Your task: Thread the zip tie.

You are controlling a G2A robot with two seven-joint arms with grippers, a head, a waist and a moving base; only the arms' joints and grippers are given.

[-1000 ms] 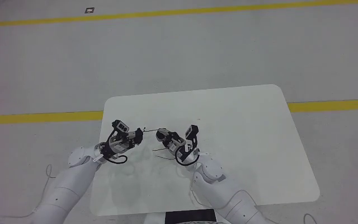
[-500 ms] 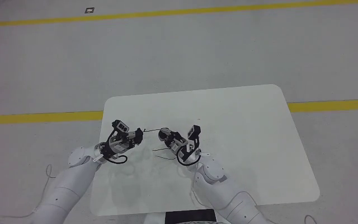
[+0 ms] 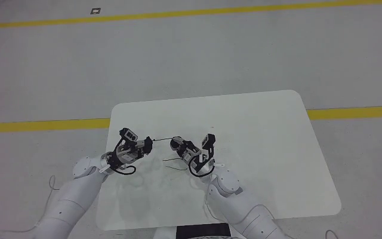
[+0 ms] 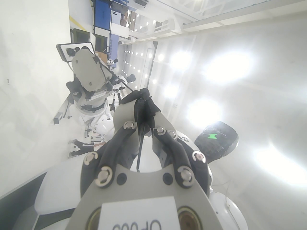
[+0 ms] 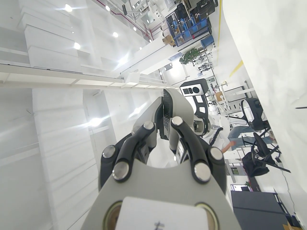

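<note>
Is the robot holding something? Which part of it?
Yes. The left gripper pinches a black zip tie partway along, between its fingers. One stretch runs on to the right gripper. That one grips it too.

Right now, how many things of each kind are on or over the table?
grippers: 2, the left gripper and the right gripper
zip tie: 1, held between them
dark strands: 2, lying on the table, too thin to tell what they are
total: 5
</note>
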